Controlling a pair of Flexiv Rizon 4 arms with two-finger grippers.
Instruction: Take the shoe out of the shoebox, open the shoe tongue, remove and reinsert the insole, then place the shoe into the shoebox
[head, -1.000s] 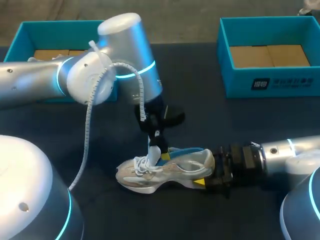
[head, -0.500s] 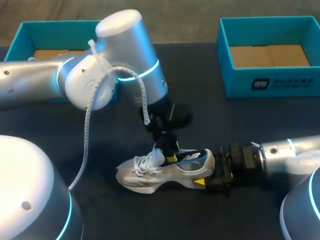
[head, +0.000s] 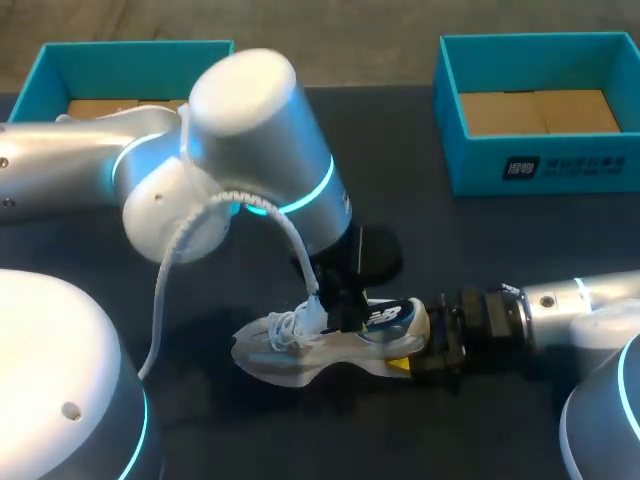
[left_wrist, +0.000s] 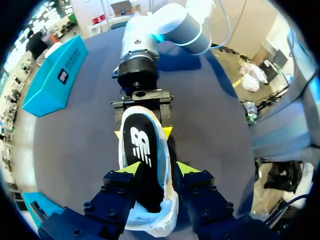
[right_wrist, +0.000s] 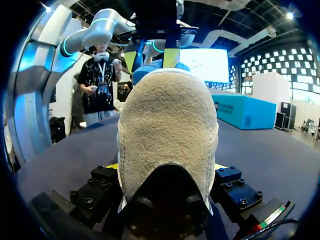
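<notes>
**Insole step: pin the heel and feed it in flat**

The shoe (head: 285, 352) stood sole-down on the dark table (head: 480, 250), near the middle, with its toe pointing left and its heel right. Both blue boxes, the far-left box (head: 60, 62) and the far-right box (head: 545, 165), were well apart from it, so boxing up wasn't the job yet.

The right gripper (head: 408, 348) was clenched on the heel from both sides, low by the table. The left gripper (left_wrist: 157, 168) hung over the shoe's opening with the black insole (left_wrist: 141, 150) pinched between its yellow tips. The insole sat partly inside the shoe, its back end down by the heel.

I read this as the insole step (one moment can't prove whether it was coming out or going back in).

To do it well, I'd have kept the heel grip firm so the shoe couldn't slide or tip. The insole looked thin and bendy, so the front end should go under the tongue at a shallow angle, not get shoved straight down where it would buckle. The white laces (head: 290, 325) were bunched right beside the left gripper and looked like the obvious snag. I'd only let go once the insole lay flat along the sole.
</notes>
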